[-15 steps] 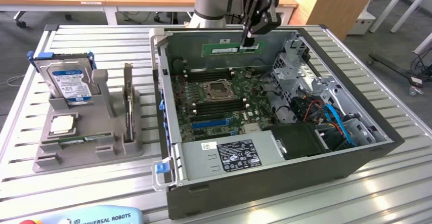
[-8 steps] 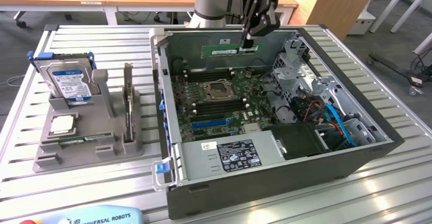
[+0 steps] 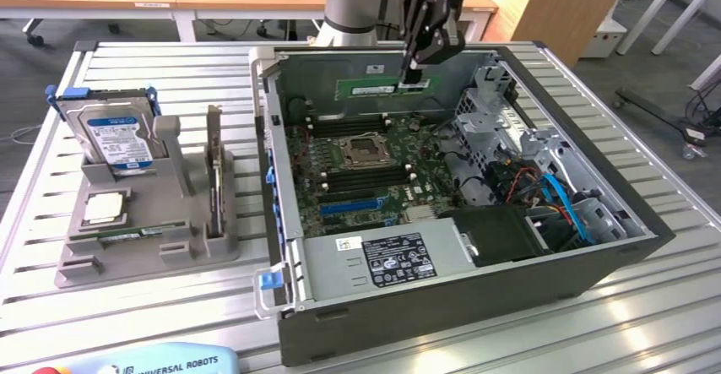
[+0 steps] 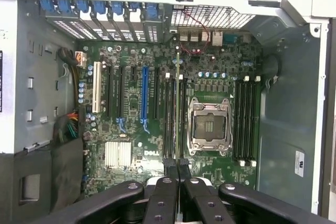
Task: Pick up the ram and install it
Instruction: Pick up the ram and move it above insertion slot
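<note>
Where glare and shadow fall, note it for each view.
Exterior view: light glares off the table slats at that view's right; the case interior is evenly lit, no hard shadows. Wrist view: the case rim is washed out white, the heatsink glares, the fingers gripping the ram are dark.

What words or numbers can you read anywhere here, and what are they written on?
"UNIVERSAL ROBOTS": on the light blue plastic pendant at the exterior view's bottom edge.
"DELL": white print on the green motherboard, in the wrist view.
Too small to read: the sticker on the grey metal power supply, the blue-white label on the silver hard drive, and the white sticker on the grey case wall.
</note>
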